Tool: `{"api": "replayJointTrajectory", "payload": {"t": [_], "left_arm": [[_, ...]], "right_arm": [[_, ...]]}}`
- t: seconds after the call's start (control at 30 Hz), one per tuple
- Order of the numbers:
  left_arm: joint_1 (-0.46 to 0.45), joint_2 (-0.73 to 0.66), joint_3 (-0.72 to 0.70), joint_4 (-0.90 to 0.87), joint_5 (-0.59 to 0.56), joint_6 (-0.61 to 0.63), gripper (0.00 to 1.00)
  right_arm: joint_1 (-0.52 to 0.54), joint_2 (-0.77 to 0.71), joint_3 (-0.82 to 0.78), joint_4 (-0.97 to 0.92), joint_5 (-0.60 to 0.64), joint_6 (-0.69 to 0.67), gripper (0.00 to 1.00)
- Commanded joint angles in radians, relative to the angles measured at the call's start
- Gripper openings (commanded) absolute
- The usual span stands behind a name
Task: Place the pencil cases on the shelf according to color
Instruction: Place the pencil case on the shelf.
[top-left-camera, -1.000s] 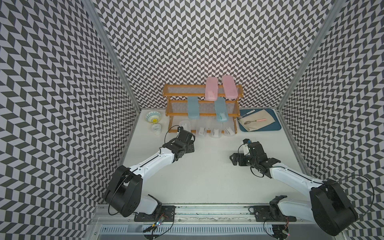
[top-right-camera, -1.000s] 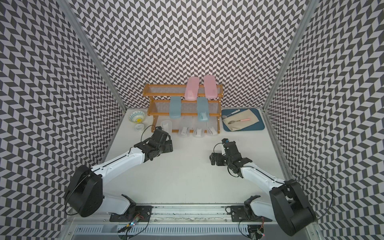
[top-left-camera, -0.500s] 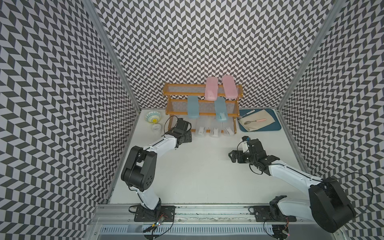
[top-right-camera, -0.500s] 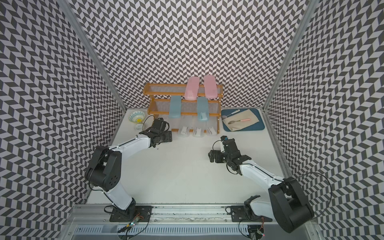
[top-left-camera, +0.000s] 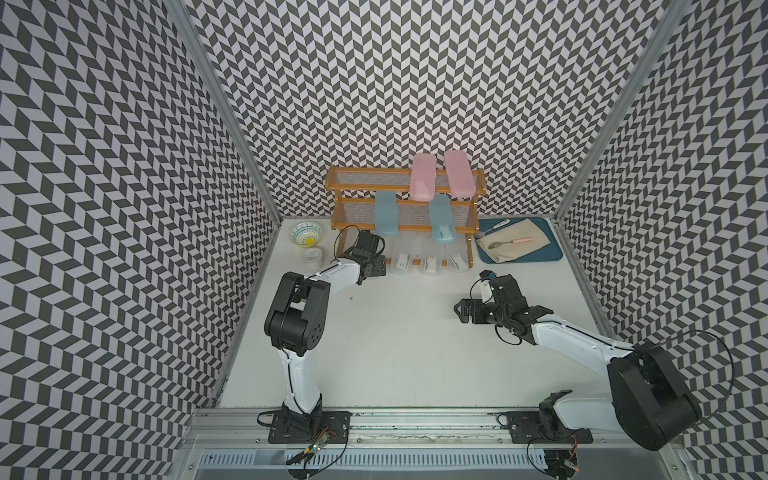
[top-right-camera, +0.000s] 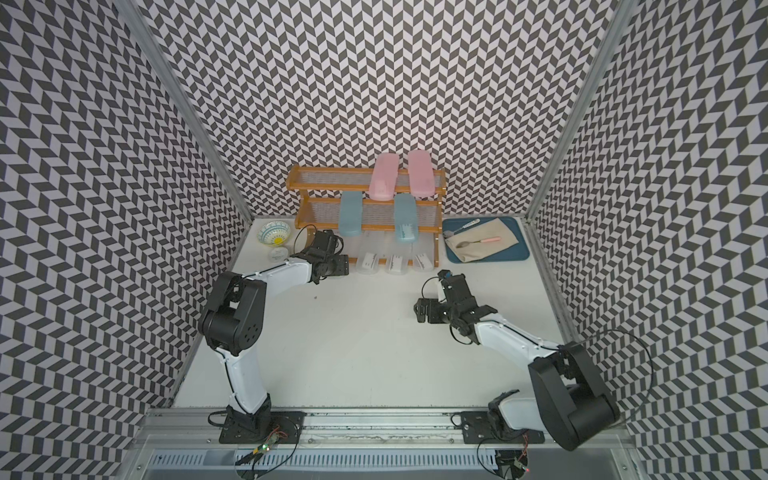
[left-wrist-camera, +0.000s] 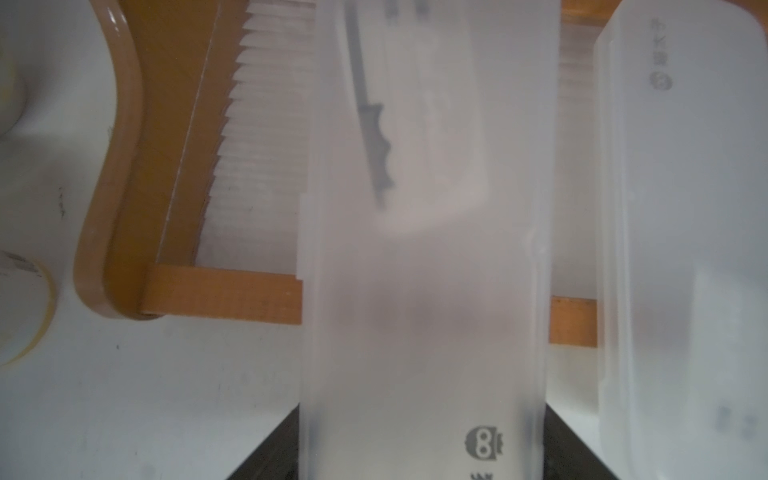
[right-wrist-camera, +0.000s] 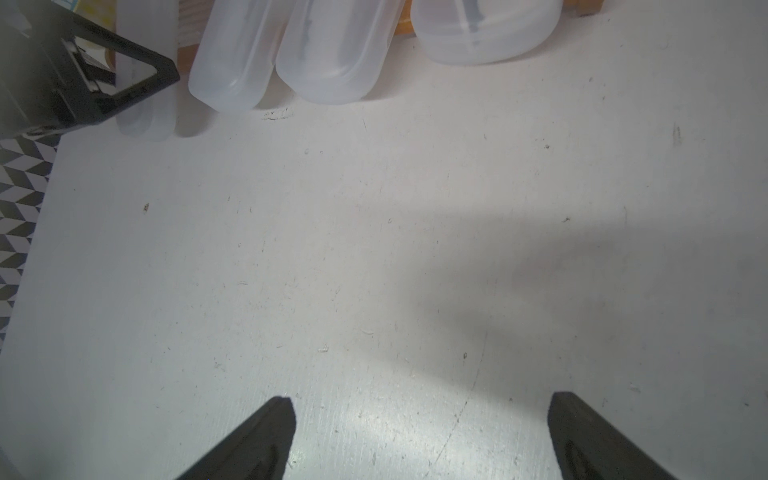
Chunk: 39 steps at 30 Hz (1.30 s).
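The shelf stands at the back wall in both top views. Two pink pencil cases lie on its top tier, two teal ones on the middle tier, and three frosted clear ones on the bottom tier. My left gripper is at the bottom tier's left end. In the left wrist view, it is shut on a fourth frosted clear case that reaches over the shelf's front rail onto the mesh. My right gripper hovers open over bare table, empty.
A blue tray holding a cloth and a pink-handled spoon sits right of the shelf. A patterned bowl and a small white cup stand left of it, close to my left arm. Chevron walls close in three sides.
My left gripper has carried the clear case forward from over the table to the bottom tier's left end, and its elbow has risen. The right arm has hardly moved.
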Motion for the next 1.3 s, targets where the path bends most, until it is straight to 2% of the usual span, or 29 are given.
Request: {"api": "replayJointTrajectory", "payload": {"t": [0.0,0.07,0.1,0.27,0.53,0.8,0.93,1.03,1.17,1.27], "left_arm": [[0.014,0.031,0.06,0.025,0.001,0.018,0.85],[0.016,0.04,0.069,0.018,0.004,0.02,0.98],[0.016,0.038,0.066,0.02,0.006,0.02,0.99],[0.015,-0.02,0.024,0.022,0.005,0.007,0.99],[0.015,-0.213,-0.104,0.004,-0.045,-0.037,0.99],[0.005,-0.363,-0.278,0.016,0.016,-0.093,0.99],[-0.047,-0.436,-0.386,0.032,0.046,-0.168,0.99],[-0.102,-0.485,-0.446,0.049,0.039,-0.21,0.94],[-0.127,-0.474,-0.481,0.08,0.051,-0.235,0.68],[-0.129,-0.423,-0.461,0.086,0.045,-0.23,0.62]], "right_arm": [[0.005,0.009,0.021,0.015,0.007,-0.004,0.99],[0.005,0.009,0.023,0.013,0.01,-0.005,1.0],[0.006,0.008,0.025,0.01,0.012,-0.005,1.0],[0.005,0.001,0.027,0.005,0.026,-0.007,1.0],[0.006,-0.006,0.027,0.007,0.027,-0.01,1.0],[0.005,-0.015,0.011,0.014,0.025,-0.008,0.99],[0.005,-0.019,0.007,0.013,0.03,-0.01,1.0],[0.005,-0.022,0.003,0.012,0.028,-0.009,0.99],[0.006,-0.023,-0.008,0.017,0.03,-0.009,1.0],[0.005,-0.021,-0.01,0.017,0.031,-0.011,0.99]]}}
